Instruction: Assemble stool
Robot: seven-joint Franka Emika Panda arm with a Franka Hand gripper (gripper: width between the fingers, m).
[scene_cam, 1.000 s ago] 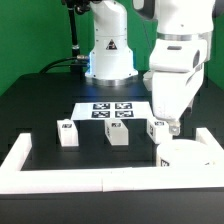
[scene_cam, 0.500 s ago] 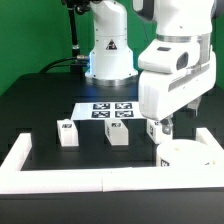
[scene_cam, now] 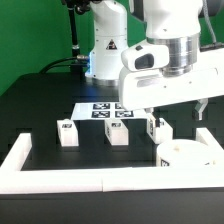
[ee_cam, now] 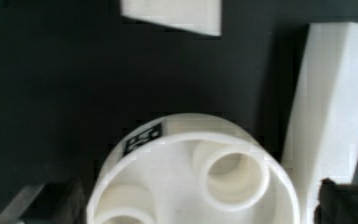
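The white round seat (scene_cam: 190, 155) lies at the exterior view's right, against the border wall. Three white leg blocks (scene_cam: 67, 133) (scene_cam: 118, 133) (scene_cam: 160, 130) stand in a row in front of the marker board. My gripper (scene_cam: 204, 112) hangs just above the seat, in plain view. In the wrist view the seat (ee_cam: 190, 170) shows its round hollows and a small tag. My gripper (ee_cam: 197, 205) is open, with a dark finger (ee_cam: 51, 200) on each side of the disc. I cannot tell whether the fingers touch it.
The marker board (scene_cam: 110, 112) lies behind the leg blocks. The long white border wall (scene_cam: 60, 178) runs along the front and both sides, and shows beside the seat in the wrist view (ee_cam: 336, 100). The robot base (scene_cam: 108, 55) stands at the back.
The arm has swung and the wrist has turned, so the big white link now lies across the view. The hand has stayed over the seat. Seat and legs have not moved.
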